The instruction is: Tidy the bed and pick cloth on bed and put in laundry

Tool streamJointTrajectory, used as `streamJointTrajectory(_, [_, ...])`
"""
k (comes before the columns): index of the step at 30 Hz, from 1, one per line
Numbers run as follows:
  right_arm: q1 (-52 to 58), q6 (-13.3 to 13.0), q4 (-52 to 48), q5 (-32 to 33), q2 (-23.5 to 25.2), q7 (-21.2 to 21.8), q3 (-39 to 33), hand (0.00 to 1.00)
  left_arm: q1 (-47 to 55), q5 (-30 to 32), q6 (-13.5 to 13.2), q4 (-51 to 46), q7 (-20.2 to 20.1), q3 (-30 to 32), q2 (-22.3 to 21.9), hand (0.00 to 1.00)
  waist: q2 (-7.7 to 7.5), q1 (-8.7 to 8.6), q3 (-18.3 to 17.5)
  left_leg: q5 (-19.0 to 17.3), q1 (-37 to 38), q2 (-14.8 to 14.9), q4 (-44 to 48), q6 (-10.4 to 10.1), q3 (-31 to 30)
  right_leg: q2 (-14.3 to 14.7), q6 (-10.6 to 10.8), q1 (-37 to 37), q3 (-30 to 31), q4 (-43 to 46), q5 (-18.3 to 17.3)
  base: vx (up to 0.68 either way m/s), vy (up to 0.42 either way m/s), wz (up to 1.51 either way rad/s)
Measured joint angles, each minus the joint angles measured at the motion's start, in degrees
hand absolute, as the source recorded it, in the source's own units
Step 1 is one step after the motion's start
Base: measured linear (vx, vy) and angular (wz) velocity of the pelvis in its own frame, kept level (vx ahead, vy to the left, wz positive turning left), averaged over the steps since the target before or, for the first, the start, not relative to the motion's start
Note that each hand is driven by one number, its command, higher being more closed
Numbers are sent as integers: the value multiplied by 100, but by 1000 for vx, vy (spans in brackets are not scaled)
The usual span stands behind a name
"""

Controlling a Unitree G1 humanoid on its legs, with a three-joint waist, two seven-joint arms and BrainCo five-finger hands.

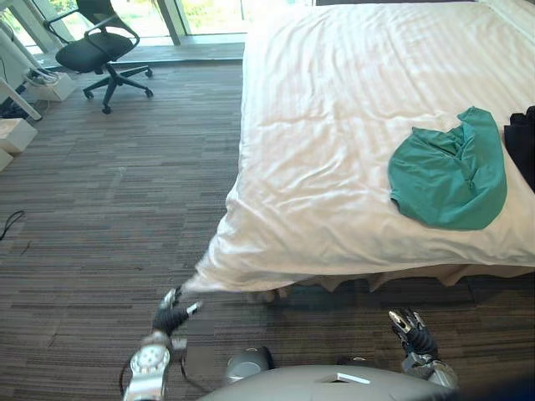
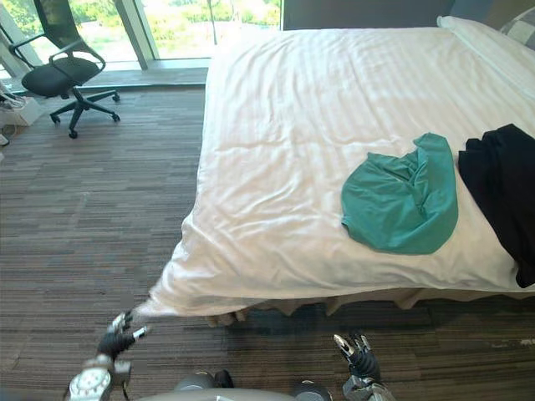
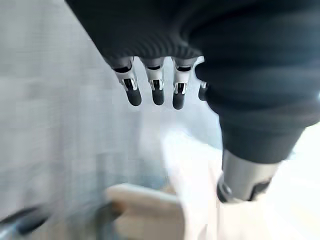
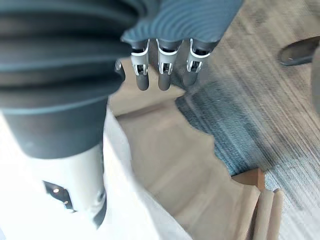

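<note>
Two hands hang near, over the carpet (image 1: 100,217). The left hand (image 1: 171,316) has loose, empty fingers and is just off the bed's (image 1: 334,117) near left corner. The right hand (image 1: 412,332) has its fingers spread. One green cloth (image 1: 447,175) lies on the bed's right side, narrow end pointing far, with one black cloth (image 2: 501,188) beside it. One chair (image 1: 96,48) stands far left.

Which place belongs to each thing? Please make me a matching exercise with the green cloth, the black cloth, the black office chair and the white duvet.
Things:
1. crumpled green cloth
2. black cloth
3. black wheeled office chair
4. white striped duvet

Places:
A. on the carpet near the window
B. spread over the bed
C. at the bed's right edge
D. on the duvet, left of the black cloth

Pairs: 1-D; 2-C; 3-A; 4-B
</note>
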Motion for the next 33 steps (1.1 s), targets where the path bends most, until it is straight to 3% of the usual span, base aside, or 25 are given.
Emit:
streamJointTrajectory(7, [-184,64,41,190,7,-581,-865,0,137,-686,-55,224,-107,502,-298,0,-27,29,-62,323,466,-119,-677,-9,120,50,13,182,52,-235,132,-49,0,-8])
streamJointTrajectory(12, [-798,-327,-232,-376,-852,-677,-1490,0,-50,-1529,-136,213,-180,411,-268,0,-2,12,-86,645,621,-293,-1241,49,-20,33,67,178,-21,-330,214,-54,23,7])
streamJointTrajectory(13, [-1026,-499,-299,-456,-1158,-584,-1487,100,-85,-1679,-183,202,-237,301,-225,0,-6,7,-84,719,632,-325,-1352,68,-80,28,76,180,-76,-352,230,-29,17,24])
streamJointTrajectory(16, [-1639,-814,-203,-452,-1829,-18,-1531,100,-116,-1788,-213,202,-334,112,-83,0,-49,26,-63,756,601,-363,-1373,86,-234,29,83,234,-123,-433,246,-11,6,27])
streamJointTrajectory(17, [-1763,-1022,-199,-253,-1938,448,-1434,100,-88,-1780,-212,202,-383,71,-57,0,-76,33,-47,761,600,-377,-1372,93,-290,25,84,274,-179,-449,246,42,-13,27])
streamJointTrajectory(18, [-1859,-1280,-457,-111,-1968,848,-1112,100,-26,-1774,-209,202,-406,-5,-14,0,-99,21,-32,772,594,-390,-1370,98,-366,21,85,336,-266,-469,249,53,-15,28])
streamJointTrajectory(21, [-1880,-1368,-1618,-69,-1978,1307,-79,100,76,-1794,-130,200,-355,-142,13,0,-162,23,-7,774,598,-418,-1366,102,-504,43,83,427,-391,-512,249,60,-26,24])
streamJointTrajectory(25, [-2383,-1040,-2366,-107,-1695,1598,884,100,199,-2300,-33,190,-314,-162,8,0,-242,76,51,780,688,-471,-1364,111,-698,24,80,702,-575,-620,251,60,-17,23])
streamJointTrajectory(30, [-3114,-382,-2486,-464,-1283,1437,2174,100,334,-2138,-222,60,-311,-170,-75,0,-337,396,293,785,703,-478,-1351,119,-937,28,76,849,-740,-638,249,-20,-23,22])
streamJointTrajectory(33, [-3869,44,-2487,-504,-1039,1124,2803,100,336,-2111,-410,-292,-396,-213,-86,0,-445,622,601,758,443,-481,-1066,140,-1211,8,62,861,-1001,-608,241,-79,-24,49])
